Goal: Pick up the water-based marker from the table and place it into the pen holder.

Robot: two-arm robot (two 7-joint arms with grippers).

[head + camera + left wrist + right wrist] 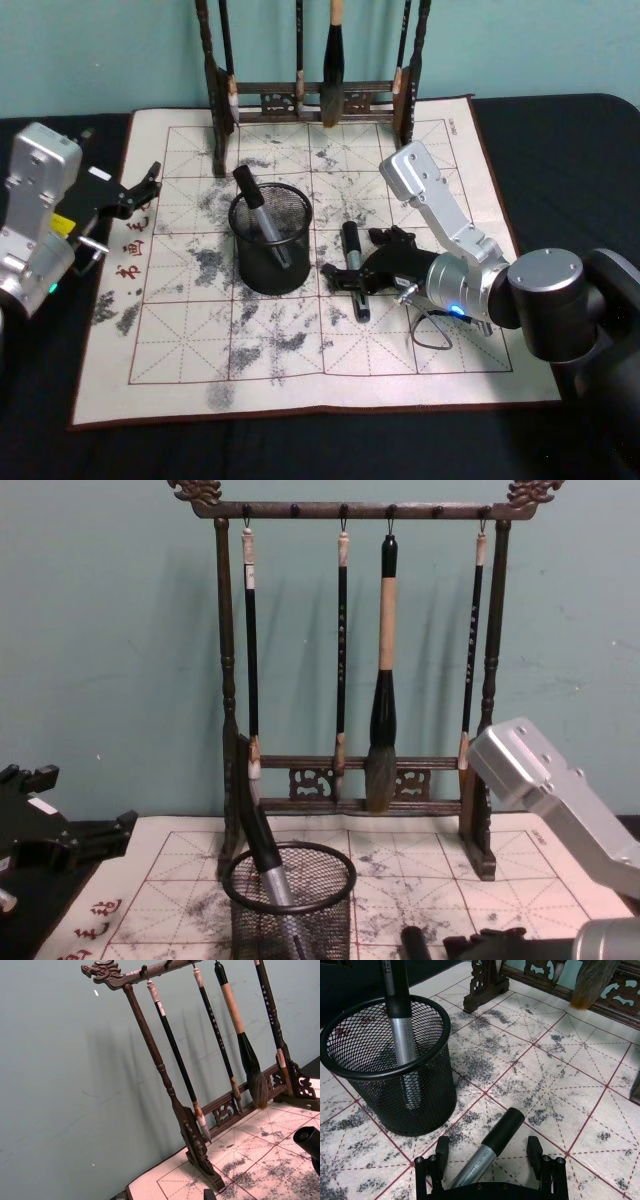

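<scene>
A water-based marker [482, 1155] with a silver barrel and black cap lies on the white mat of the table [300, 380], just right of the pen holder [262, 272]. My right gripper [488, 1149] is open and low over the mat, one finger on each side of the marker's barrel [352, 258]. The black mesh pen holder [427, 1095] stands upright with another marker [402, 1030] leaning inside it. In the chest view the holder [320, 925] sits low at centre. My left gripper [140, 190] rests open at the mat's left edge, holding nothing.
A tall dark wooden brush rack [310, 100] hung with several brushes stands along the mat's far edge, behind the holder [360, 800]. The mat's near half has open room. My right arm [480, 270] lies across the mat's right side.
</scene>
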